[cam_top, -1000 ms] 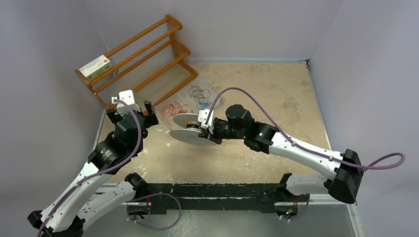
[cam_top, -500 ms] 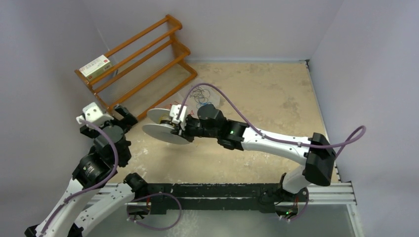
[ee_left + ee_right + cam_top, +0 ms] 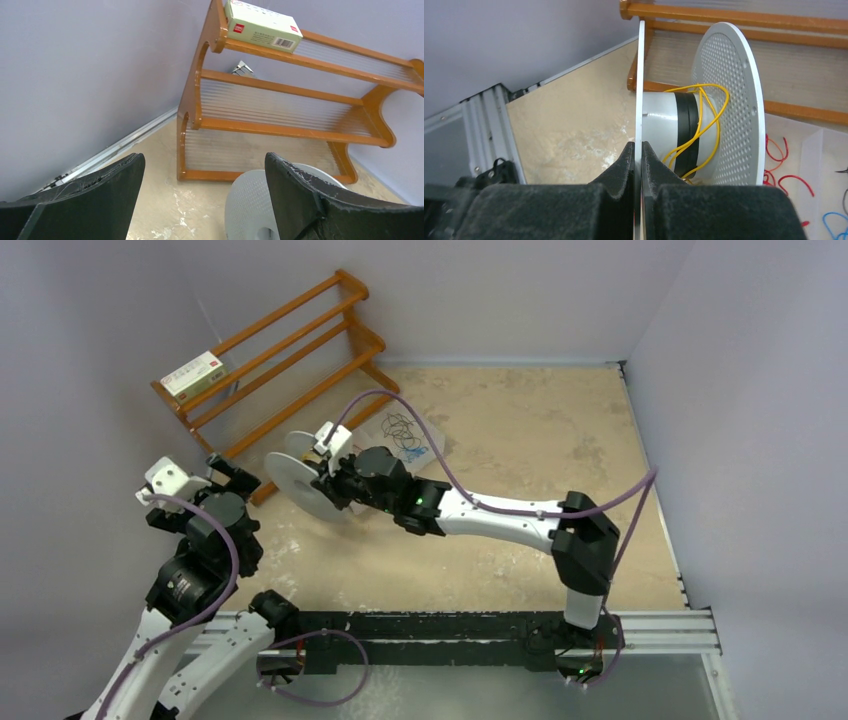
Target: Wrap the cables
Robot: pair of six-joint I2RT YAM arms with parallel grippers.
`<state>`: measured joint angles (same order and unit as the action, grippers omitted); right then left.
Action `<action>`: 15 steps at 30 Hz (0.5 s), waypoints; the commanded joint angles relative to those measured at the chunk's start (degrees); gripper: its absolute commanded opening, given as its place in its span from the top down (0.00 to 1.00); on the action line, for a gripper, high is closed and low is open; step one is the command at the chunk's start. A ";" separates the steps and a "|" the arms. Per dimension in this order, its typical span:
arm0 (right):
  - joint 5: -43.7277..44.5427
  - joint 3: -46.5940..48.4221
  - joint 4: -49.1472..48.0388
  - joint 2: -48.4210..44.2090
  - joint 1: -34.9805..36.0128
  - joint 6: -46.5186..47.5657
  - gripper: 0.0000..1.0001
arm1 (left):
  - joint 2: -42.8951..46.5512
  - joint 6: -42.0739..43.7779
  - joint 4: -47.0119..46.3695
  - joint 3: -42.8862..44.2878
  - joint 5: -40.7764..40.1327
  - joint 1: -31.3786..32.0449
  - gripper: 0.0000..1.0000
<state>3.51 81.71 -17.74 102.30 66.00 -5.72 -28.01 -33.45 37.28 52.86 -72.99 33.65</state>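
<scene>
Spool (image 3: 292, 476) moved left; cable (image 3: 718, 120) beyond R jaws.

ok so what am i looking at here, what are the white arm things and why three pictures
Two white robot arms are bolted to a table. The wide picture comes from a camera above and behind them; the other two come from a camera on each wrist. The right gripper is clamped on one flange of a white spool that carries yellow wire. The left gripper is open, facing a wooden rack with a small box on top. Loose cables, red, black and blue, lie on the table beyond the spool.
</scene>
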 commanded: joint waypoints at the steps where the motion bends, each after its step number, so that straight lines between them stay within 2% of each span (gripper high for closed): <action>1: 5.12 7.07 -8.45 4.09 0.62 -5.08 1.00 | -0.06 -0.29 -1.91 -0.39 2.17 -3.24 0.11; 15: 16.64 22.78 -0.57 18.58 3.06 -5.81 1.00 | 1.42 0.88 -2.65 -1.33 3.15 -4.20 0.11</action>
<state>14.72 98.35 -15.11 121.32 67.46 -11.57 -27.22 -33.39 36.91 51.72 -70.13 29.98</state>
